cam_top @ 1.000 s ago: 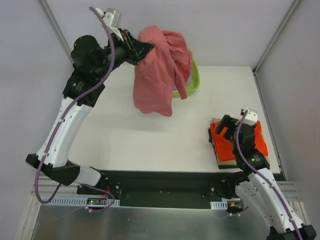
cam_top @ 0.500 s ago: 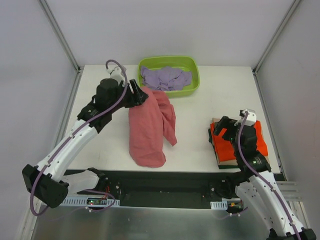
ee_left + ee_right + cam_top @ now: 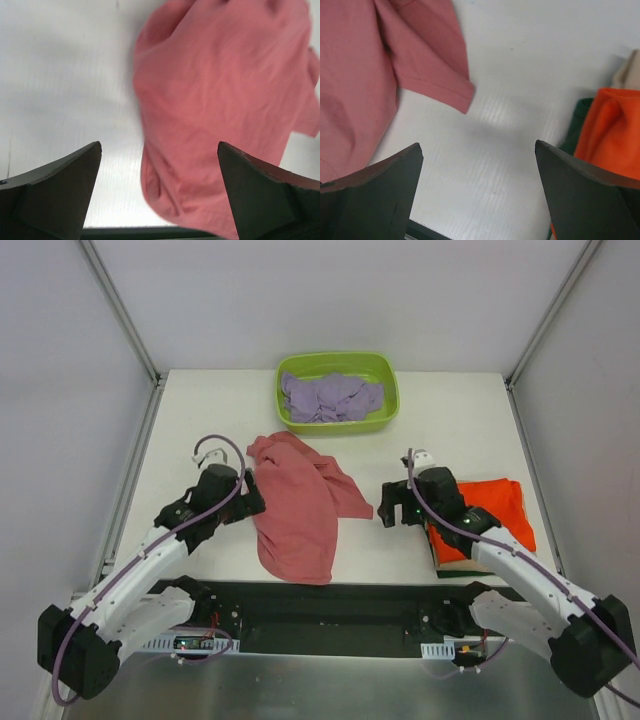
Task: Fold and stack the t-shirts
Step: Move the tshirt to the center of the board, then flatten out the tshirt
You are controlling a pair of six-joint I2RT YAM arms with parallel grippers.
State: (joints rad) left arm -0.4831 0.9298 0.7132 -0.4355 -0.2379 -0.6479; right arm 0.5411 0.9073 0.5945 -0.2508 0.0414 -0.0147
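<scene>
While my left jaws and right jaws stand apart and empty, the salmon-red t-shirt [image 3: 297, 515] lies on the desk [image 3: 190, 410], long axis twelve-to-six, at three o'clock of the nearer left jaws.

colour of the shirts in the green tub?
Lavender t-shirts, crumpled in the lime-green tub; clearest in the top external view.
</scene>
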